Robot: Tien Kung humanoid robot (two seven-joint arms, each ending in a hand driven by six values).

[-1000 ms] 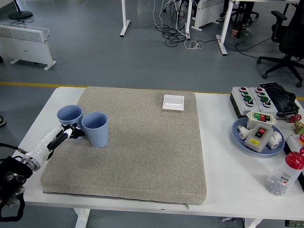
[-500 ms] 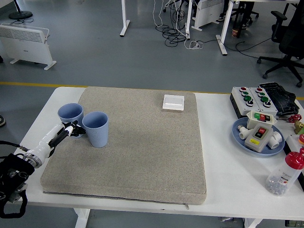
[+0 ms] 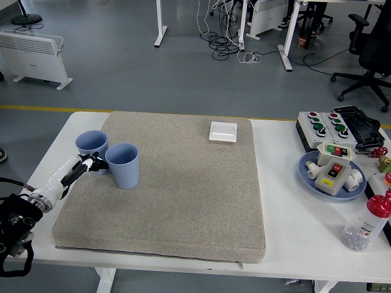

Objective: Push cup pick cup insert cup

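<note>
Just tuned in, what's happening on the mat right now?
The left hand reaches in from the lower left, its fingertips about halfway up the two blue cups. The rear cup and the front cup stand upright side by side on the grey mat, not yet nested. Neither cup is grasped. No right arm shows.

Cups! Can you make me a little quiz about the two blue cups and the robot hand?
1. True or false: the near cup lies on its side.
2. The left hand is: A) above the switch B) beside the far cup C) on the plate
3. Fill in: both cups stand on the grey ____.

Key: 1 false; 2 B; 3 mat.
</note>
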